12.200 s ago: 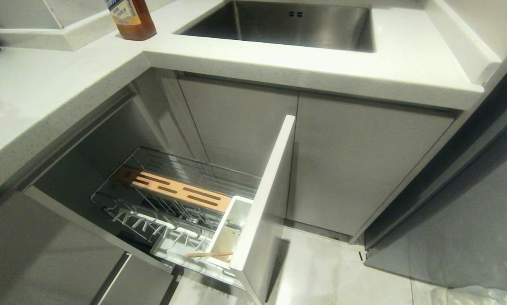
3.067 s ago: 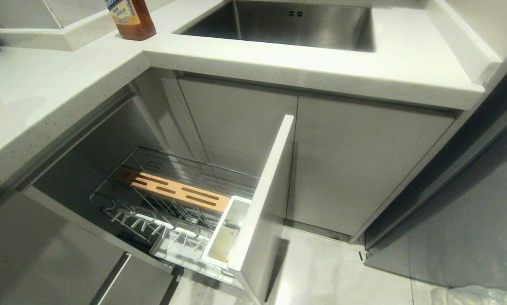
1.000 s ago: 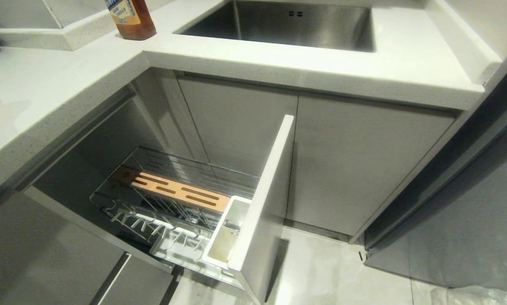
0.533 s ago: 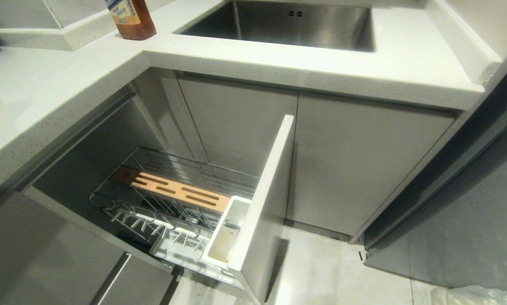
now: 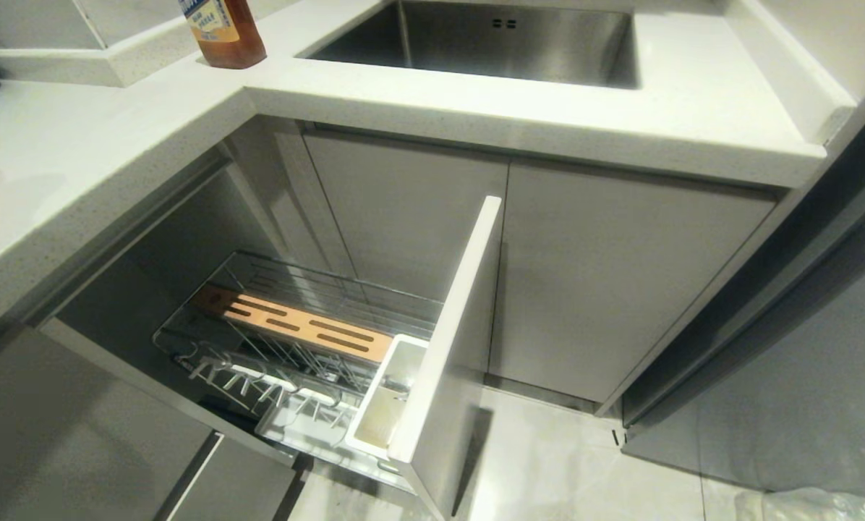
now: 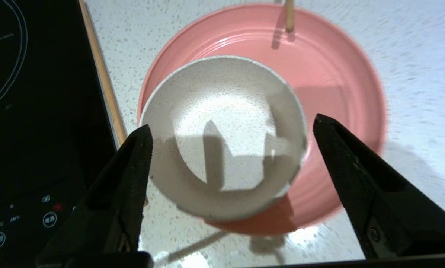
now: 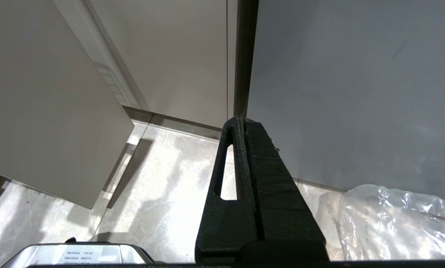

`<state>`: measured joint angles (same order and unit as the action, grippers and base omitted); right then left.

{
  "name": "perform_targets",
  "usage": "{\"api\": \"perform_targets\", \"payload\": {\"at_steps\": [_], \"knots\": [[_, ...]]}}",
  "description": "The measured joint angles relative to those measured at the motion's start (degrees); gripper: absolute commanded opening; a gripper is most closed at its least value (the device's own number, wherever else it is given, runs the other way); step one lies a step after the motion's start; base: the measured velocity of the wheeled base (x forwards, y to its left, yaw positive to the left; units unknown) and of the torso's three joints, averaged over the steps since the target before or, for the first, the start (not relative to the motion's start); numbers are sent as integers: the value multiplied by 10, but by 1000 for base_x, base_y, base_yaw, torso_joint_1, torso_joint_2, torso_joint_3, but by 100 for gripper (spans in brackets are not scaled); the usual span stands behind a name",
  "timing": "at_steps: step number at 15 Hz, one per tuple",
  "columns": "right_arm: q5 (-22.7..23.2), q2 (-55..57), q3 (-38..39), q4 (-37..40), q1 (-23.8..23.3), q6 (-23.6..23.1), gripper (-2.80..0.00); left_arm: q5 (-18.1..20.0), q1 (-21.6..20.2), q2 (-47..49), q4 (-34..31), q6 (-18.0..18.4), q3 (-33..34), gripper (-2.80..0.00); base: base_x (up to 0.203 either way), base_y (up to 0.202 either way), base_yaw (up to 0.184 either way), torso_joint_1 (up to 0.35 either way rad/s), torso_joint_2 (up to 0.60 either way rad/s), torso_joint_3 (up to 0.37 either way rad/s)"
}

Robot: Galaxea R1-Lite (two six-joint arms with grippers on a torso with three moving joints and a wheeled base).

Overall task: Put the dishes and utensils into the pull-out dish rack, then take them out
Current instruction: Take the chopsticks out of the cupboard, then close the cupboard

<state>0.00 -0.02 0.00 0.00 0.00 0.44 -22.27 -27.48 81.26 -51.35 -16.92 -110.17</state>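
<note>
left gripper (image 6: 230, 126) jaws wide, astride the cream bowl (image 6: 222, 137) on the pink plate (image 6: 334, 93)

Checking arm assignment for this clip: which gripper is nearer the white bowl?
Left. The left gripper hangs right above the white bowl on the pink plate, jaws open. The right gripper is down by the floor, jaws shut.

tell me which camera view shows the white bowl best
The left wrist view: the white bowl fills the middle of it, sitting on the pink plate on the speckled counter, framed by the left gripper with its jaws open. The head view and the right wrist view show nothing of the bowl.
</note>
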Motion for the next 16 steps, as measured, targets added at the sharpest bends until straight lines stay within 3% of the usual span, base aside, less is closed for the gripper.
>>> {"api": "perform_targets", "payload": {"at_steps": [1,2,6,10,13,16], "knots": [[0,0,0,0,0,0,-280,0,3,-9,0,-5,0,0,0,0,0,0,0,0],[0,0,0,0,0,0,-280,0,7,-19,0,-9,2,-280,0,0,0,0,0,0],[0,0,0,0,0,0,-280,1,51,-65,23,-27,16,-280,0,0,0,0,0,0],[0,0,0,0,0,0,-280,4,220,-104,70,-56,29,-280,0,0,0,0,0,0],[0,0,0,0,0,0,-280,25,344,-113,128,-70,79,-280,0,0,0,0,0,0],[0,0,0,0,0,0,-280,52,457,-100,147,-72,146,-280,0,0,0,0,0,0]]}}
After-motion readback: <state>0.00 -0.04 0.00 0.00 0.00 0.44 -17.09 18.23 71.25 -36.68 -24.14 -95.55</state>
